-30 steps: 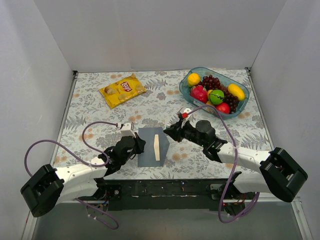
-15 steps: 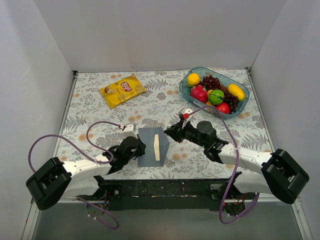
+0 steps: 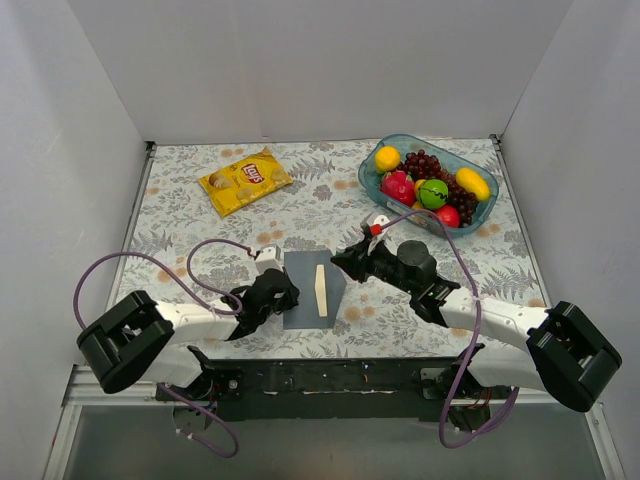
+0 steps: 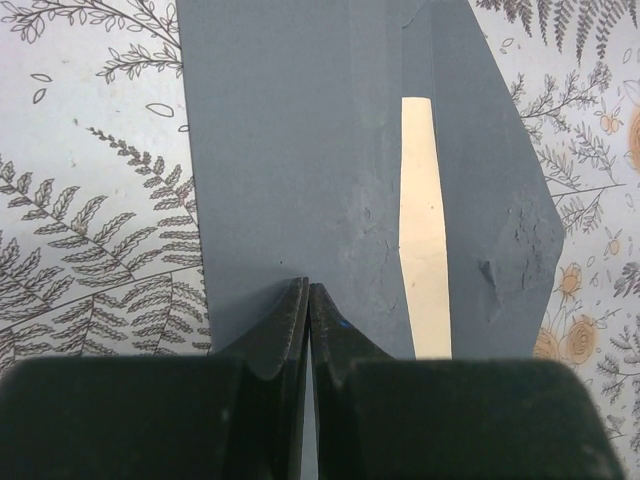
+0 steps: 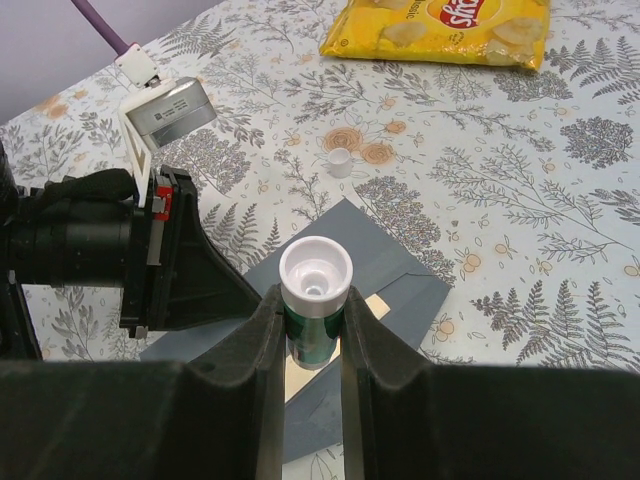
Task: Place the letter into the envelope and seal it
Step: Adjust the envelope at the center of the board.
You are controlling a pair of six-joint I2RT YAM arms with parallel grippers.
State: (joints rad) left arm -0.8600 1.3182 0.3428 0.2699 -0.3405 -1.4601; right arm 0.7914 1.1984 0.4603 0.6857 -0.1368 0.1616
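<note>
The grey-blue envelope [image 3: 302,292] lies flat on the patterned table between the two arms. Its pointed flap [image 4: 485,200] is open to the right. A narrow strip of the cream letter [image 3: 320,290] shows between body and flap, the rest hidden inside. My left gripper [image 3: 284,294] is shut and empty, its tips [image 4: 308,290] resting on the envelope's [image 4: 290,150] left part beside the letter [image 4: 423,230]. My right gripper [image 5: 312,300] is shut on a green glue stick with a white end [image 5: 316,275], held well above the envelope's [image 5: 400,265] right side.
A yellow crisp bag [image 3: 245,180] lies at the back left. A blue bowl [image 3: 386,182] of fruit stands at the back right. A small white cap [image 5: 340,162] sits on the table beyond the envelope. White walls close in three sides.
My left arm has swung in from the left and its shut gripper has come further onto the envelope, which has shifted slightly right. The right gripper with the glue stick has barely moved.
</note>
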